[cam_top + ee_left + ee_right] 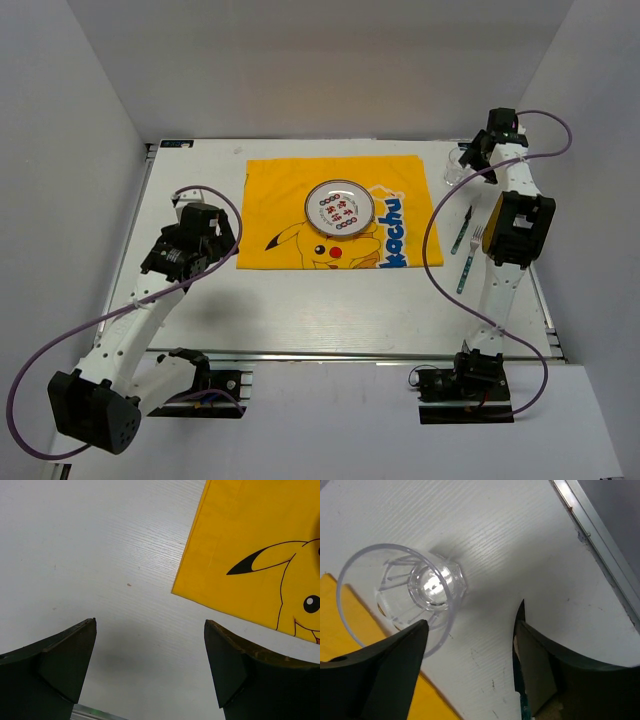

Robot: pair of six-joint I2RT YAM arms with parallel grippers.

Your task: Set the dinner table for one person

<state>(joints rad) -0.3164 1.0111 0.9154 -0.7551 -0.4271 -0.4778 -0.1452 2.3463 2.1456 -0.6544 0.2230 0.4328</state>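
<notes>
Top external: white bench point(330, 310) fills mid frame, carrying a yellow Pikachu cloth point(290, 190) w/ plate point(340, 207) centred on it as the place setting; fork point(467, 272) lies right of cloth. Clear glass point(455, 167) stands upright at upper right. Right tool point(470, 620) is spread, empty, glass left of its gap, prob. lining up. Left tool point(150, 624) also spread, over bare bench by cloth corner.

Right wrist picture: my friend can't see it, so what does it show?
A clear drinking glass stands upright on the white table, next to a corner of the yellow cloth. The right hand hangs open close by, holding nothing.
</notes>
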